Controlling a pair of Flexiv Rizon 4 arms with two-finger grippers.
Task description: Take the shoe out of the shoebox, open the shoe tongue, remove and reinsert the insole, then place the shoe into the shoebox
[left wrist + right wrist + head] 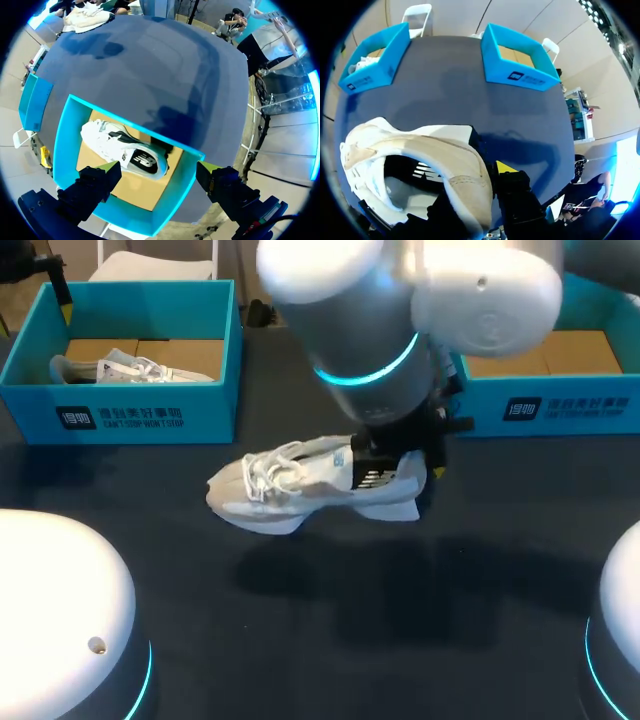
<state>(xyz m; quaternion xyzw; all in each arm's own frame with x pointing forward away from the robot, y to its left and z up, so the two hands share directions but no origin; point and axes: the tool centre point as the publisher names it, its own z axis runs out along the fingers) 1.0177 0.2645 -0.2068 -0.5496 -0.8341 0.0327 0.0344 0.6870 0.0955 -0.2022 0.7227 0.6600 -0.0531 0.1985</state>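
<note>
Head view, centre: a white laced shoe (300, 485) lies on its length, toe to the left and heel to the right, over the middle of the dark surface (350, 640). The right pincer (400, 465) is clenched on the shoe at its heel. A shadow falls on the surface nearer than the sole and apart from it, so the shoe appears raised.

Right wrist view: the right pincer (482, 192) grasps the padded heel collar of the shoe (420, 145), with one yellow-tipped finger outside the collar and the other hidden inside the opening. The shoe's open mouth and inner lining face the camera.

Far left: a blue left box (130, 415) with a brown cardboard floor holds a second shoe (120, 368), pale with laces. Far right: a blue right box (560, 410) of the same kind shows only a brown floor in the part that is visible. Both boxes stand well apart from the held shoe.

Left wrist view: the left pincer (156, 167) hangs above the left box (65, 130), released, its fingers spread wide and touching nothing. The second shoe (125, 150) lies aslant on the box floor beneath it. The held shoe (90, 17) shows at the far side of the surface.
</note>
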